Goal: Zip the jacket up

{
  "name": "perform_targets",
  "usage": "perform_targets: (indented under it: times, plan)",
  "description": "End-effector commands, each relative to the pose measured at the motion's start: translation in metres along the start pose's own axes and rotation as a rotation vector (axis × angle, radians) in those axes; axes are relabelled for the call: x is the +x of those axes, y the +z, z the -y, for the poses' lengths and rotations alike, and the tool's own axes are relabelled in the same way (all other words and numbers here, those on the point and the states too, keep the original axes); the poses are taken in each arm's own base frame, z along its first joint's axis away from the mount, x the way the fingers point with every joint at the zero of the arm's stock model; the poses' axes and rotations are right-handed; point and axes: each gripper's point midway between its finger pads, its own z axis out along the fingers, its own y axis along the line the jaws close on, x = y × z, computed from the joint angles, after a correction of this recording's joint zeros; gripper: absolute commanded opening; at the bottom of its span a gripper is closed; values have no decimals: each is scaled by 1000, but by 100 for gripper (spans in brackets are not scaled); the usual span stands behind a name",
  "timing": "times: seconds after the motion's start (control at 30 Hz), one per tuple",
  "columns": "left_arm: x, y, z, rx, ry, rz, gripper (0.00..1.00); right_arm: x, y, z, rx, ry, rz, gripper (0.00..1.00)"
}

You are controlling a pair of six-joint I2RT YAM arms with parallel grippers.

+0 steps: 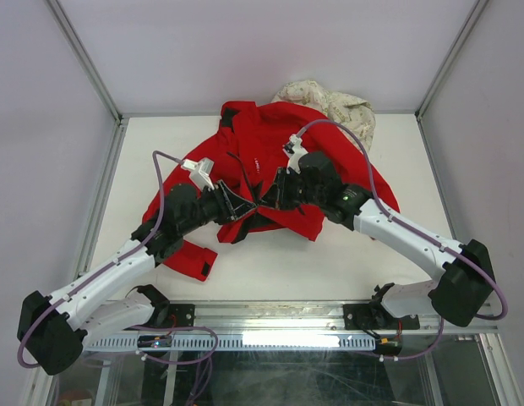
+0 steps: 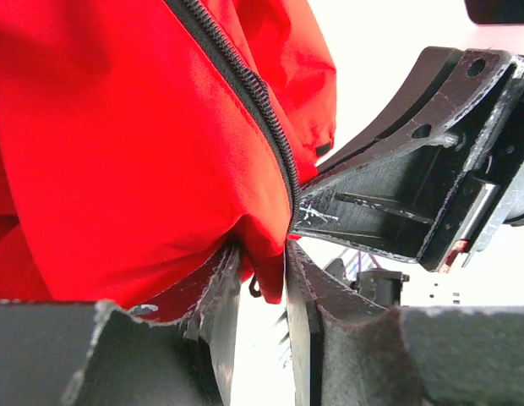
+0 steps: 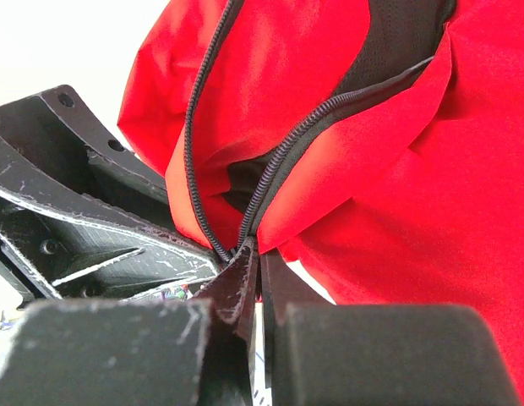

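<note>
The red jacket (image 1: 270,144) lies crumpled in the middle of the table, its front open. My left gripper (image 1: 243,206) and right gripper (image 1: 275,194) meet at its lower front edge. In the left wrist view my gripper (image 2: 264,254) is slightly open around a fold of the red hem beside the dark zipper track (image 2: 253,93), with the right gripper's black fingers (image 2: 389,203) just right of it. In the right wrist view my gripper (image 3: 260,254) is shut at the point where the two zipper tracks (image 3: 279,161) meet. The slider itself is hidden.
A cream floral garment (image 1: 340,103) lies behind the jacket at the back right. A red sleeve with a black cuff tab (image 1: 194,260) lies near the left arm. Metal frame posts and white walls bound the table (image 1: 330,271).
</note>
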Motion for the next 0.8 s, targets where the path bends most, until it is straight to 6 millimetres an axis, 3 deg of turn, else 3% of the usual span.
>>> perform_targets:
  times: [0.0,0.13,0.3,0.6,0.77]
  plan:
    - [-13,-8,20,70,-55,66,28,-21,-8,-24,-90,-30,80,0]
    - [-10,-8,20,75,-56,55,24,-19,-7,-24,-94,-26,74,0]
    - [-8,-7,17,60,-32,45,0,-19,-7,-25,-99,-27,71,0]
    - [15,-10,11,39,120,-121,0,-35,-11,-31,-110,-55,99,0]
    - [28,-14,-5,-23,156,-194,0,-45,-13,-43,-153,-76,105,0]
